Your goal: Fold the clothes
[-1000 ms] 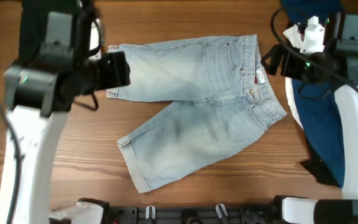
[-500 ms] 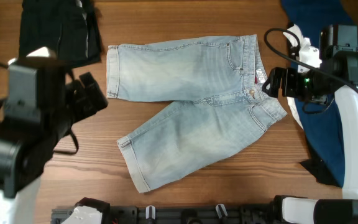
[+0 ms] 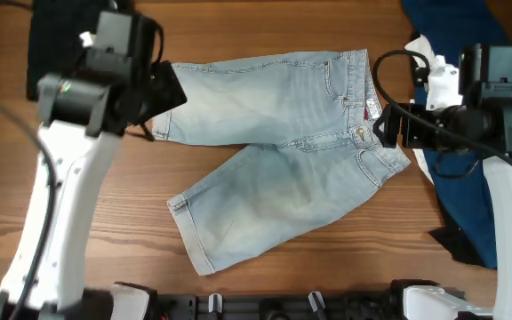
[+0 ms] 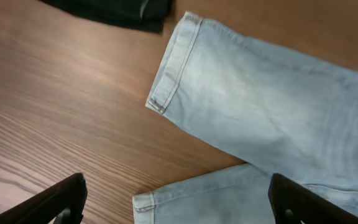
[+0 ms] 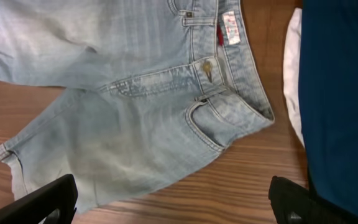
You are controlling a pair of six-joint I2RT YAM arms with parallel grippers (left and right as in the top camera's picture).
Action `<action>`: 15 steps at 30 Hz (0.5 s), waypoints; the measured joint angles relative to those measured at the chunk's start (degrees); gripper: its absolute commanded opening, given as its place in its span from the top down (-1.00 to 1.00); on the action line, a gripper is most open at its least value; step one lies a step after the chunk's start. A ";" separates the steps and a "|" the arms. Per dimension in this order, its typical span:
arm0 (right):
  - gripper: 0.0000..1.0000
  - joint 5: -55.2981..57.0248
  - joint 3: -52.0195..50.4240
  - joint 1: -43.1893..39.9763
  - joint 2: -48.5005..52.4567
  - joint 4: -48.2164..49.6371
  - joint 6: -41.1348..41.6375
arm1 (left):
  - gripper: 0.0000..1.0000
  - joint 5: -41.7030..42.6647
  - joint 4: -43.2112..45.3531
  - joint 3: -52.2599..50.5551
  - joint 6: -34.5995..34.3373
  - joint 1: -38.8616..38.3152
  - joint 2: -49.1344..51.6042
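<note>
Pale blue denim shorts (image 3: 274,151) lie flat on the wooden table, legs spread, waistband with a small tag to the right. They also show in the left wrist view (image 4: 272,106) and the right wrist view (image 5: 142,93). My left gripper (image 3: 154,98) hovers over the upper leg's hem, open and empty, its fingers wide apart (image 4: 176,202). My right gripper (image 3: 389,124) hovers at the waistband, open and empty (image 5: 173,202). A navy garment (image 3: 460,169) lies at the right, a white one (image 3: 434,58) under the right arm, a black one (image 3: 60,36) at top left.
The table's front edge carries a black rail (image 3: 265,307). A dark scrap (image 3: 456,244) lies below the navy garment. Bare wood (image 3: 114,231) shows at the lower left.
My left arm has swung up and right, from the table's left side to the upper leg's hem. The right arm has shifted slightly. The shorts have not moved.
</note>
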 measured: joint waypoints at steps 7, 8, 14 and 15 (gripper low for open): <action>-0.99 1.03 0.02 1.07 13.00 11.13 -0.13 | -0.89 8.94 4.02 -15.74 0.02 -0.87 11.26; -1.00 1.03 0.00 1.07 15.17 11.80 -0.13 | -0.90 10.08 4.24 -18.10 0.02 -1.16 11.21; -0.99 0.26 0.00 1.07 23.80 15.21 0.02 | -0.99 17.46 14.73 -37.57 4.52 -1.40 10.91; -0.99 0.11 0.00 1.07 23.80 15.65 0.00 | -0.98 18.05 17.14 -40.26 4.85 -1.40 10.84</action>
